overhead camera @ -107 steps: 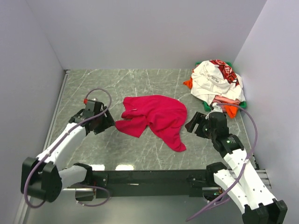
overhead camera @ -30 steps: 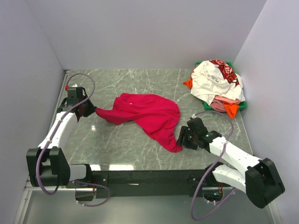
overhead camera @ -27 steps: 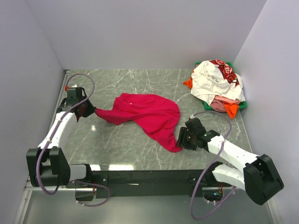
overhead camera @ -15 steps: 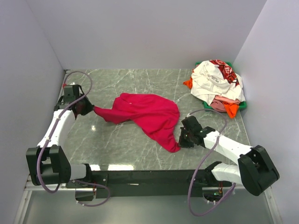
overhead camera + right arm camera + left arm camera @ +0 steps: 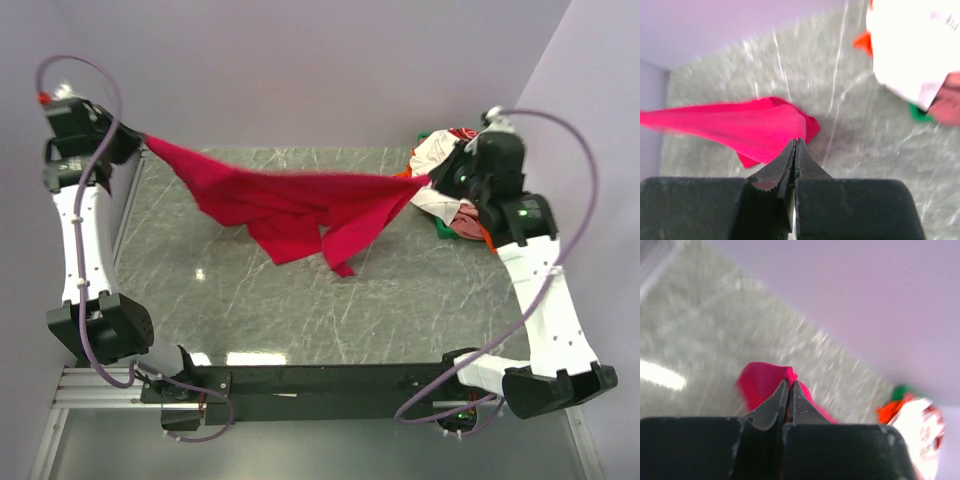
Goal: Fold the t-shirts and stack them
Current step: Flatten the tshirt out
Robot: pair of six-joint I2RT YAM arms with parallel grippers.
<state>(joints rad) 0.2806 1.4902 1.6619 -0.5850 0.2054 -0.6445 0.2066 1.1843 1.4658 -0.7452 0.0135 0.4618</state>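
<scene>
Change: the red shirt (image 5: 290,205), a second ago crumpled on the table (image 5: 250,310), now hangs stretched in the air between the two arms.
Near room: table surface shows along the whole near edge, below the drooping folds.
Left pincer (image 5: 140,138): closed tight on one shirt corner, high beside the left wall.
Right pincer (image 5: 430,180): closed tight on the opposite corner, just beside the pile of shirts (image 5: 432,155) in the far right corner.
Wrist views: each shows its tips pinching red cloth; only the top view shows the full span.
</scene>
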